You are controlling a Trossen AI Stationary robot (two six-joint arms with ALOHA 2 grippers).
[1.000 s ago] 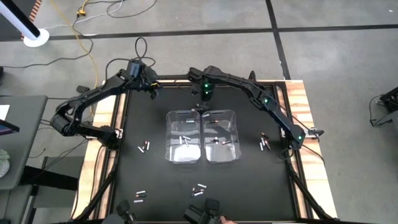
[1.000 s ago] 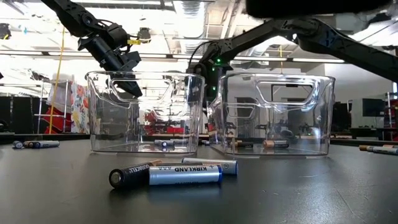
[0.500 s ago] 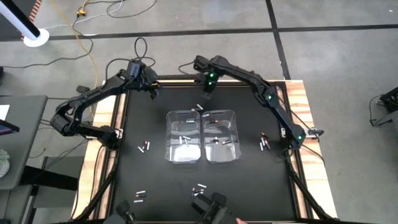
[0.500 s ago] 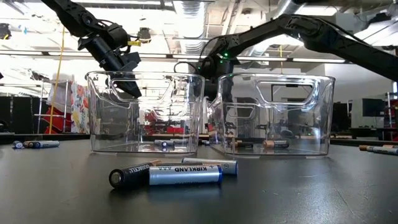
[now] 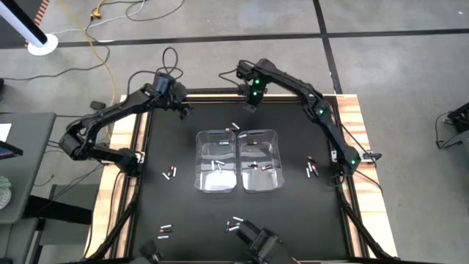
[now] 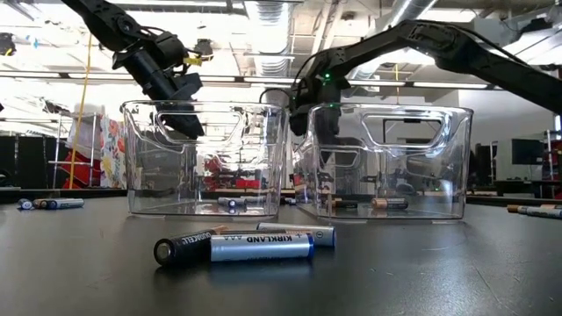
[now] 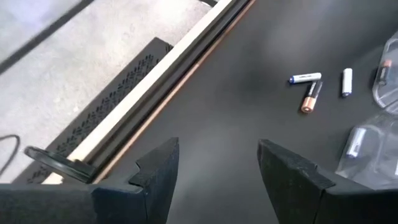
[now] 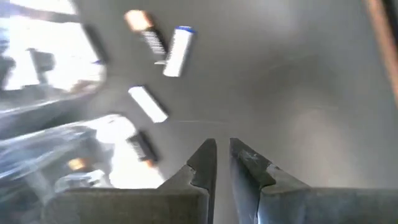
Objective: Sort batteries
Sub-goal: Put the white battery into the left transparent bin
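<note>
Batteries lie scattered on the black table [image 5: 183,205]: a few just behind the bins [image 5: 234,128], seen again in the left wrist view [image 7: 311,93] and the right wrist view [image 8: 155,43]. Others lie at the left [image 5: 170,172], at the right [image 5: 310,167] and at the near edge [image 6: 237,244]. Some lie inside the two clear bins [image 5: 218,161] [image 5: 260,161]. My left gripper [image 5: 182,108] [image 7: 217,168] hangs open over the far left of the table, nothing between its fingers. My right gripper [image 5: 251,103] [image 8: 221,155] hovers beyond the bins near the far edge, its fingers a narrow gap apart and empty.
The two bins stand side by side in the middle of the table, seen from the front in the low view [image 6: 206,158] [image 6: 391,158]. A wooden rim [image 5: 359,125] frames the black surface. Several batteries lie between the bins and the near edge.
My right gripper has risen and drawn back from the bins' far side toward the table's far edge, a little to the right. The batteries behind the bins, which it covered before, now show.
</note>
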